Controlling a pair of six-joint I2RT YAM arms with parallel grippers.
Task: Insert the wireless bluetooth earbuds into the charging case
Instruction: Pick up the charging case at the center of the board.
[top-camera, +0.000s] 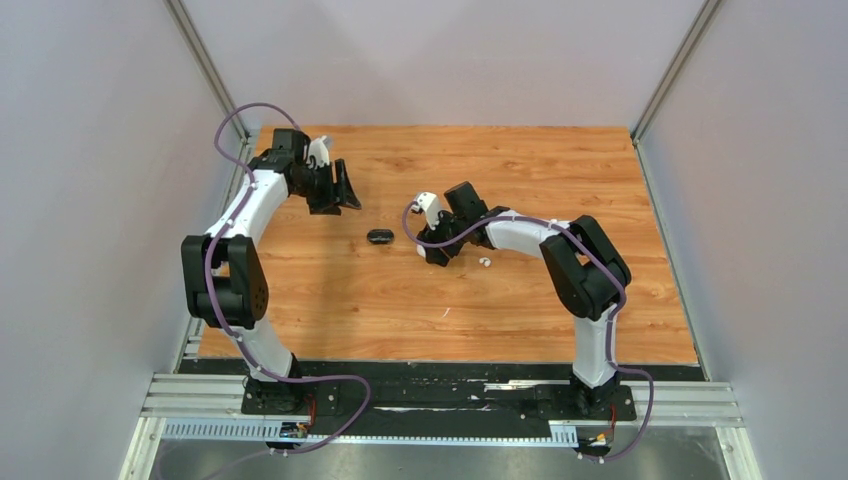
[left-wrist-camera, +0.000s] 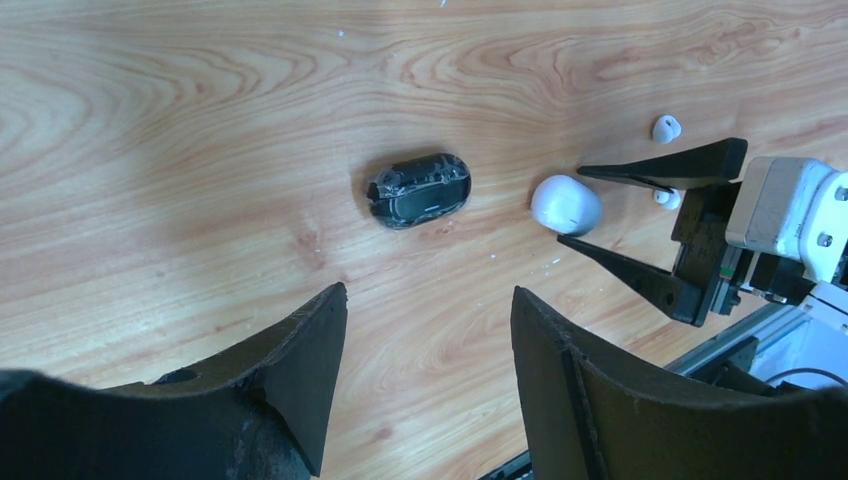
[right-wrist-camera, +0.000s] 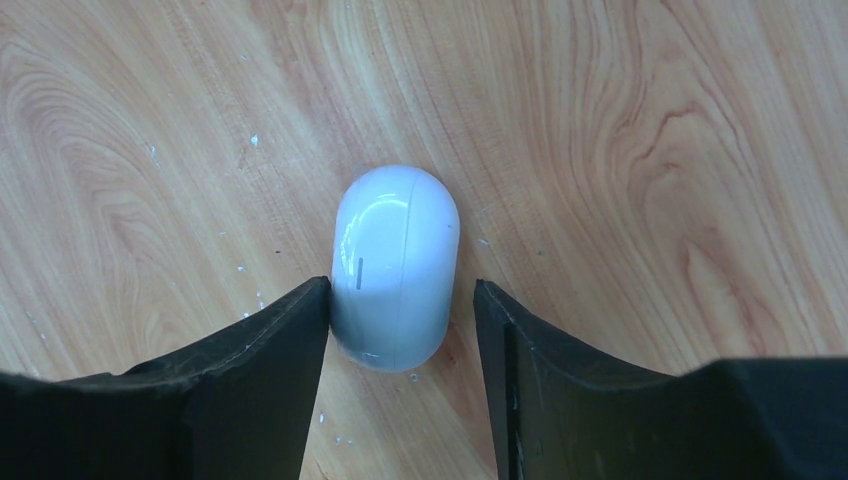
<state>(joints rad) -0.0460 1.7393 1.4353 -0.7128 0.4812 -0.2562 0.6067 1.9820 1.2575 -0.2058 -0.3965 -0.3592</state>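
Note:
A closed white pebble-shaped charging case (right-wrist-camera: 395, 265) lies on the wooden table between the fingers of my open right gripper (right-wrist-camera: 400, 287). The left finger touches it and the right finger stands apart. The case also shows in the left wrist view (left-wrist-camera: 565, 203). A black charging case (left-wrist-camera: 420, 190) lies to its left on the table (top-camera: 380, 237). Two white earbuds (left-wrist-camera: 666, 127) (left-wrist-camera: 663, 197) lie by the right gripper's fingers (left-wrist-camera: 660, 165); one shows from above (top-camera: 484, 262). My left gripper (top-camera: 347, 195) is open and empty, raised behind the black case. No black earbuds are in view.
The wooden table (top-camera: 330, 300) is ringed by grey walls at the left, right and back. The arm bases stand on a black rail (top-camera: 440, 395) at the near edge.

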